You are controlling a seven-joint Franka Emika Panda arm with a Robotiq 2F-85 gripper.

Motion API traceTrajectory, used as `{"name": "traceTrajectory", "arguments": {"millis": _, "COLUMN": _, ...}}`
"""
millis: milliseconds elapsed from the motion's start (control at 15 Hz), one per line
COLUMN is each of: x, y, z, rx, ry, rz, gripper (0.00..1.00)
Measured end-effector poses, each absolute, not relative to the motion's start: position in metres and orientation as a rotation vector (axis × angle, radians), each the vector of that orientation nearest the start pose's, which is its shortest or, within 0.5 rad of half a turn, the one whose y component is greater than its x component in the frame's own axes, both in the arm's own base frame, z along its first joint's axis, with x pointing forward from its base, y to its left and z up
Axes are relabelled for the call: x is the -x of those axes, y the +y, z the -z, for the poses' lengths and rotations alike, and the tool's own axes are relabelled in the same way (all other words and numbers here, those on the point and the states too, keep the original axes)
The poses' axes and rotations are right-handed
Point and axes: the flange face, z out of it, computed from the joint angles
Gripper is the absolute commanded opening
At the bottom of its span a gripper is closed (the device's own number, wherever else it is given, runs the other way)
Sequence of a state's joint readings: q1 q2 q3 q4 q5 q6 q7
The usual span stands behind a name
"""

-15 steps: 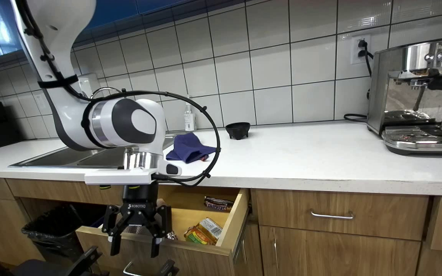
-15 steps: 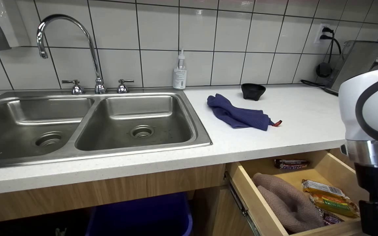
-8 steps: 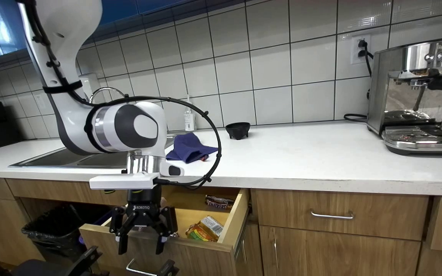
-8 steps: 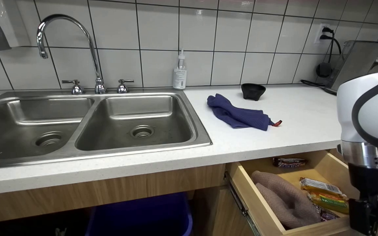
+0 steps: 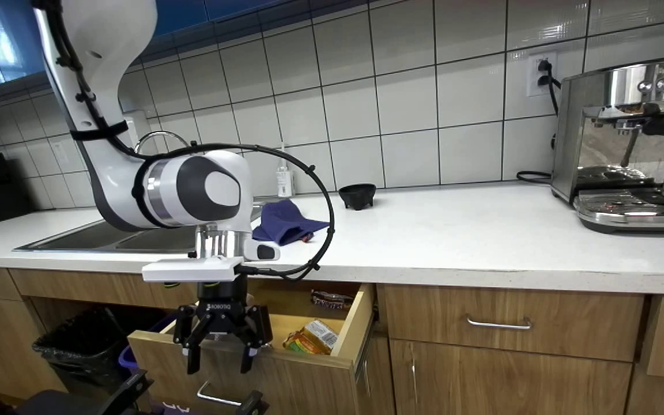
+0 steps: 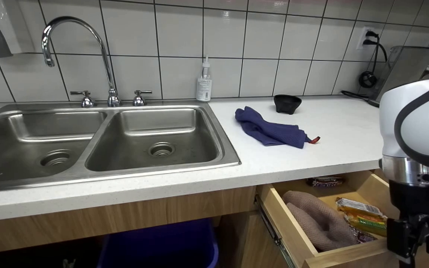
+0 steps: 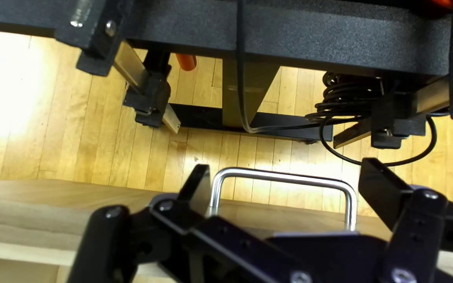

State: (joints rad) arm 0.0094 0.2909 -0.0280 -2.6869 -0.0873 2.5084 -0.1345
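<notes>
The hand is spread wide, its fingers well apart and gripping nothing. It points down just outside the front of the pulled-out drawer, and its fingertips look to be above the handle, apart from it. The drawer sits under the front edge of the bench.

The drawer is a stiff wooden box, probably with some weight of its own, but the metal runner along its side should let it slide with modest force. It will likely move in a straight line only, and a sideways or downward load could make it bind. The handle is a thin, smooth metal bow: hard, unlikely to bend, perhaps slippery under the pads. Its middle seems the best place to take hold, as force there should keep the box from twisting. In the wrist view the fingers are spread along the handle's length, so a pinch across it would call for a turn of the wrist.

Inside lie a soft brown cloth and wrapped snacks, light and loose by their look; a jerk could shift them.
</notes>
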Motion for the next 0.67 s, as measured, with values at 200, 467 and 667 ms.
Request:
{"name": "traceTrajectory", "arguments": {"millis": 200, "x": -0.349, "y": -0.007, "z": -0.112, "rx": 3.053, "ry": -0.302, "rz": -0.709, "gripper": 1.0}}
{"name": "traceTrajectory", "arguments": {"millis": 467, "x": -0.357, "y": -0.007, "z": -0.114, "rx": 3.075, "ry": -0.293, "rz": -0.629, "gripper": 1.0}}
{"name": "traceTrajectory", "arguments": {"millis": 667, "x": -0.363, "y": -0.007, "z": -0.116, "rx": 3.092, "ry": -0.289, "rz": -0.551, "gripper": 1.0}}
